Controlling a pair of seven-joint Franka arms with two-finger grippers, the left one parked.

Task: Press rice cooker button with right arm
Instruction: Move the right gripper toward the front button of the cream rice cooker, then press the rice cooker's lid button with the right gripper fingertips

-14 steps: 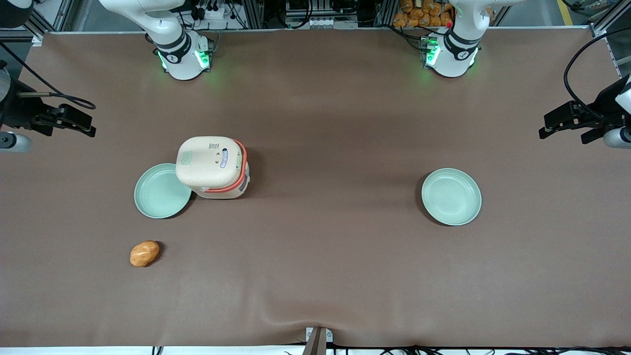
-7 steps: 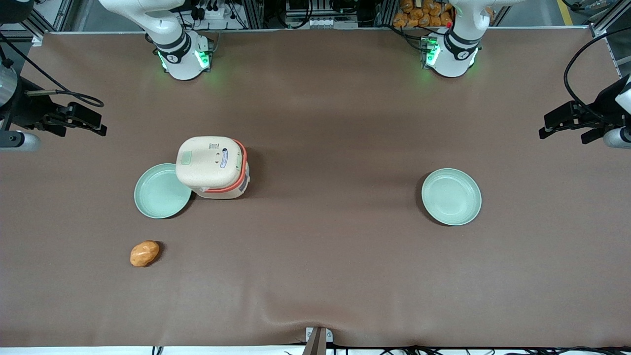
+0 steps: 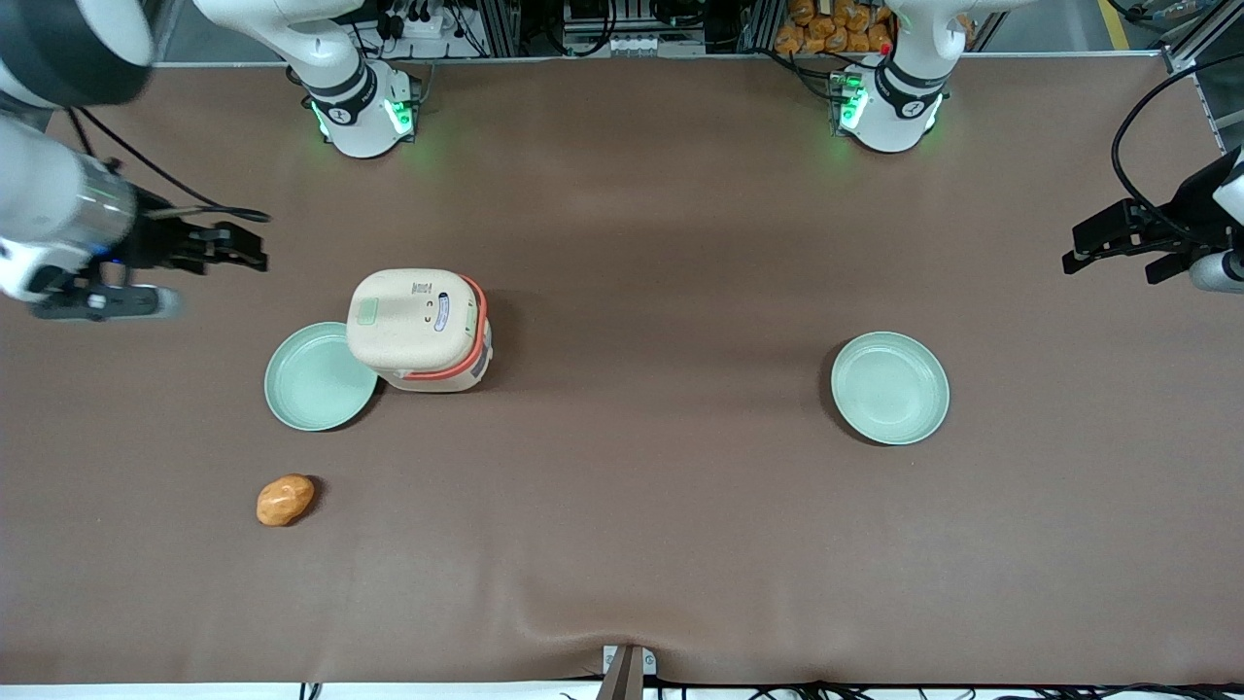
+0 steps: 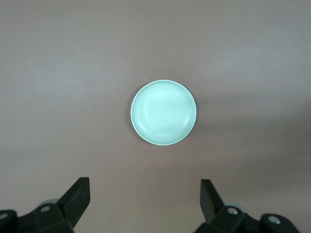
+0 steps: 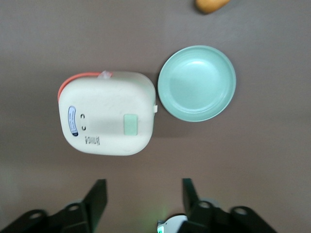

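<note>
**Operator:** Report the state of the fingers [image 5: 97,196].

**Technician:** The two black fingers are spread apart with bare bench between them. They clamp nothing and touch nothing. The gripper [image 3: 228,248] is held above the bench [image 3: 661,544], apart from the rice cooker [image 3: 420,331], toward the working arm's end and slightly farther from the front camera than the cooker. The right arm [image 3: 53,209] runs from the gripper out past the bench edge at that end.

**Operator:** Position of the rice cooker?

**Technician:** It stands upright on the bench with its domed cream lid closed. The coral-orange band shows along the cooker's edge that faces the parked arm's end and along the edge nearest the front camera.

**Operator:** And the button [image 3: 366,312]?

**Technician:** It is a pale green rounded-square patch on the lid, near the lid edge that faces the working arm's end. The wrist view also shows it [image 5: 131,124]. Nothing rests on it. A blue-and-white oval label [image 3: 442,313] sits on the same lid, nearer the parked arm's end.

**Operator:** Other items, relative to the cooker?

**Technician:** A pale green plate [image 3: 316,382] lies just beside the cooker, toward the working arm's end and nearer the front camera. In the front view the cooker overlaps its rim. An orange rounded object [image 3: 285,500] lies nearer the front camera than that plate, apart from it. A second green plate [image 3: 889,388] lies well apart from the cooker, toward the parked arm's end.
</note>
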